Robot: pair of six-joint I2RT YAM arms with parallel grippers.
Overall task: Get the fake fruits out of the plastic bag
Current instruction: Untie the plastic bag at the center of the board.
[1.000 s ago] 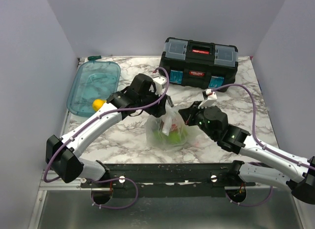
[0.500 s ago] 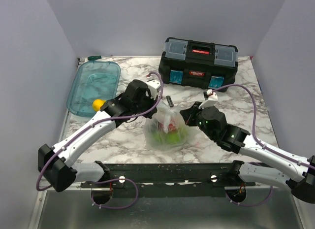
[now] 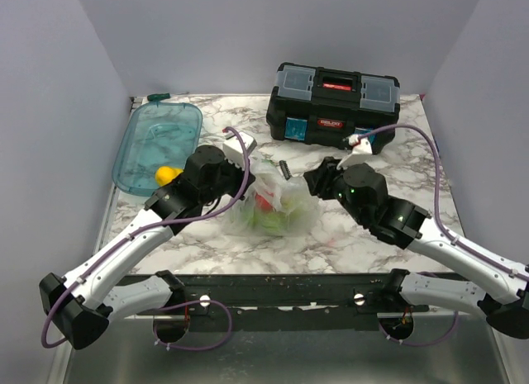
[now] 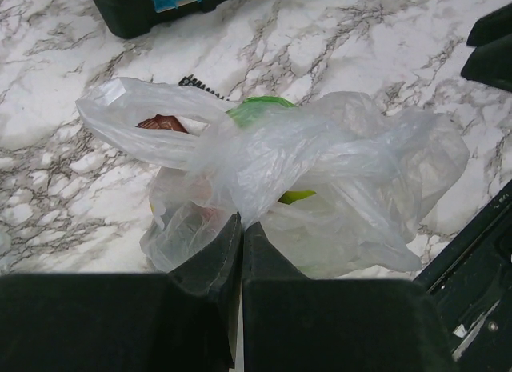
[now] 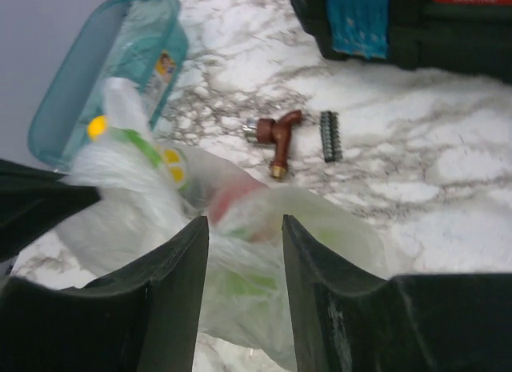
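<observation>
Plastic bag [image 3: 277, 206] in front of toolbox [image 3: 333, 107]: thin, limp, likely slippery. Left end effector [image 4: 242, 222] pinched on it; right end effector [image 5: 244, 222] parted, empty. You grab loose fold.

White marble-look table [image 3: 207, 235], grey veins. Black toolbox [image 3: 333, 107] at far edge, right of centre, lid shut. Teal tub [image 3: 161, 136] far left, long side running front to back. Yellow fruit [image 3: 168, 174] at tub's near end, can't tell if it's in tub or on tabletop tbh. Plastic bag [image 3: 277, 210] slumped mid-table, all crumpled. Between bag and toolbox: brown fitting [image 5: 280, 136] and black bit strip [image 5: 330, 136], just beside each other, not touching.
</observation>
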